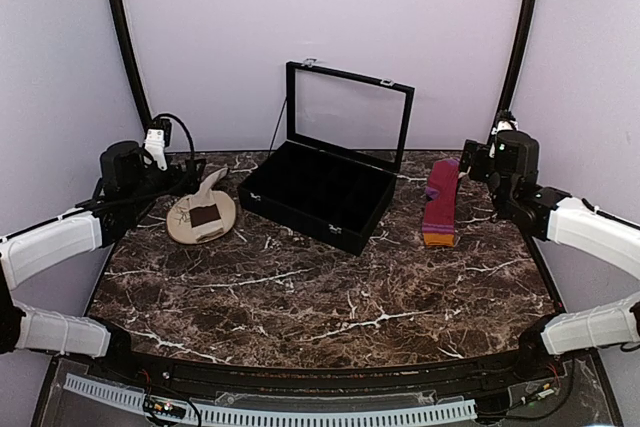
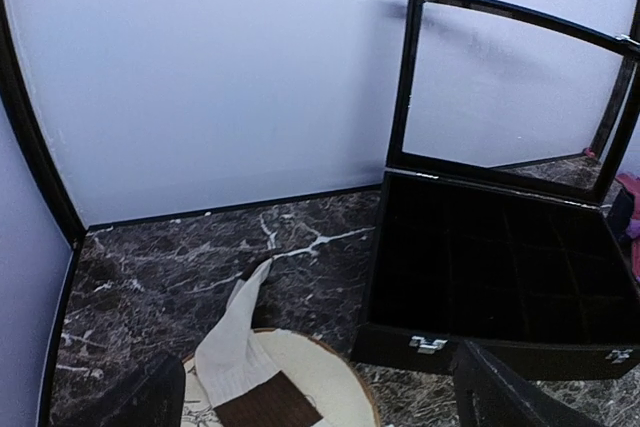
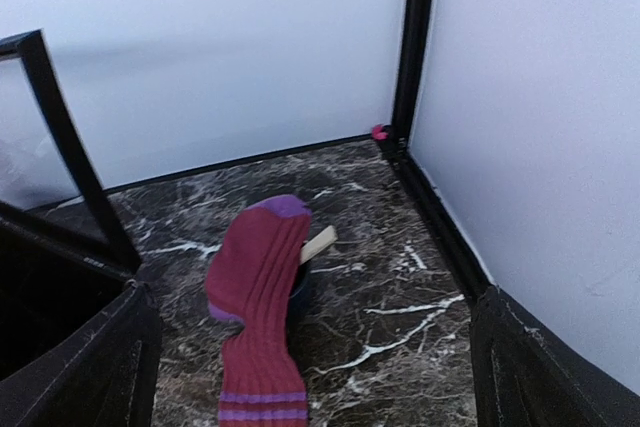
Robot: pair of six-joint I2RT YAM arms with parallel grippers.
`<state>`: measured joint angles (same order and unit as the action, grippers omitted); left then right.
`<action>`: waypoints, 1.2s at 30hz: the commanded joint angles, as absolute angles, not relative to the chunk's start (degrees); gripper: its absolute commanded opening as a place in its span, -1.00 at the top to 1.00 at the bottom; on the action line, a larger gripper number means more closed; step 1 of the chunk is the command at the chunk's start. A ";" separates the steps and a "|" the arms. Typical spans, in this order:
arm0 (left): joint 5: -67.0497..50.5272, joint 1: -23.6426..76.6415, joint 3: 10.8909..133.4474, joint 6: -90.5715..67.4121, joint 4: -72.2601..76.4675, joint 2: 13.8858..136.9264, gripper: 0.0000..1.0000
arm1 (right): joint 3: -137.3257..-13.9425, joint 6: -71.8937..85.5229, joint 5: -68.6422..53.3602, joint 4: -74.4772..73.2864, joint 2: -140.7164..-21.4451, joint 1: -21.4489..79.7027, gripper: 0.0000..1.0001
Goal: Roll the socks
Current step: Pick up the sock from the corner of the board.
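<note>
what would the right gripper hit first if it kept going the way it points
Probably the magenta sock, straight ahead of the open right gripper on the marble table. Depth is unclear, so it might touch the tabletop first.

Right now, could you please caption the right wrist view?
Open right gripper over a magenta-pink, purple-striped fabric sock on marble table.

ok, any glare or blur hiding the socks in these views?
Top external: even light, no glare, pink sock and cream sock both legible; box interior reads flat black. Left wrist: cream sock cropped at bottom edge, faint reflection in the lid. Right wrist: pink sock clear, slightly soft.
</note>
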<state>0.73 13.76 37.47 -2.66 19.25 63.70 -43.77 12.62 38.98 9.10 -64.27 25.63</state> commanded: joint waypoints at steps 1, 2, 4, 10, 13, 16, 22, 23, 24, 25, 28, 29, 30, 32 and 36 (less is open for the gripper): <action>5.26 20.19 44.14 0.21 16.09 65.92 -0.90 | -43.78 9.59 47.45 13.78 -65.80 25.32 -0.99; 5.66 21.33 45.06 0.25 15.60 66.45 -0.90 | -42.78 7.36 42.53 16.10 -66.07 25.16 -0.99; 5.99 23.29 46.13 -0.42 15.61 67.34 -0.90 | -43.85 7.84 36.38 13.73 -66.93 25.16 -0.97; 7.78 31.36 50.03 -0.02 12.53 71.47 -0.87 | -45.57 23.11 30.03 -0.71 -71.13 25.60 -0.59; 9.37 35.66 50.78 -0.23 11.62 73.23 -0.84 | -45.29 30.39 29.33 -7.03 -73.34 26.00 -0.50; 9.42 39.07 51.72 -0.93 10.35 75.03 -0.80 | -45.25 35.16 28.58 -12.13 -76.08 26.04 -0.47; 11.06 43.66 51.87 -0.97 10.54 77.35 -0.76 | -48.42 40.21 26.13 -18.68 -83.96 26.02 -0.47; 11.10 44.06 52.05 -0.98 10.55 77.49 -0.76 | -48.65 40.49 25.68 -18.46 -85.02 26.02 -0.47; 11.19 44.32 52.18 -0.97 10.49 77.64 -0.76 | -48.99 40.62 25.22 -18.27 -86.05 26.02 -0.47; 11.09 44.56 52.31 -0.97 10.40 77.73 -0.76 | -49.53 40.79 24.87 -18.30 -87.25 26.02 -0.47; 10.66 44.97 52.75 -1.04 10.15 77.94 -0.75 | -53.03 41.95 25.40 -20.69 -91.84 25.89 -0.47; 10.56 45.11 52.87 -1.05 10.07 77.91 -0.75 | -54.30 42.31 25.31 -21.48 -94.00 25.89 -0.47; 10.58 45.28 52.98 -1.05 10.08 77.94 -0.75 | -55.37 42.62 25.00 -22.20 -95.74 25.85 -0.47; 10.46 45.58 53.08 -0.93 10.05 77.83 -0.75 | -57.18 43.20 23.86 -22.96 -98.28 25.84 -0.47; 10.96 46.12 53.36 -0.25 9.96 77.61 -0.74 | -58.70 44.56 23.25 -23.51 -101.13 25.84 -0.47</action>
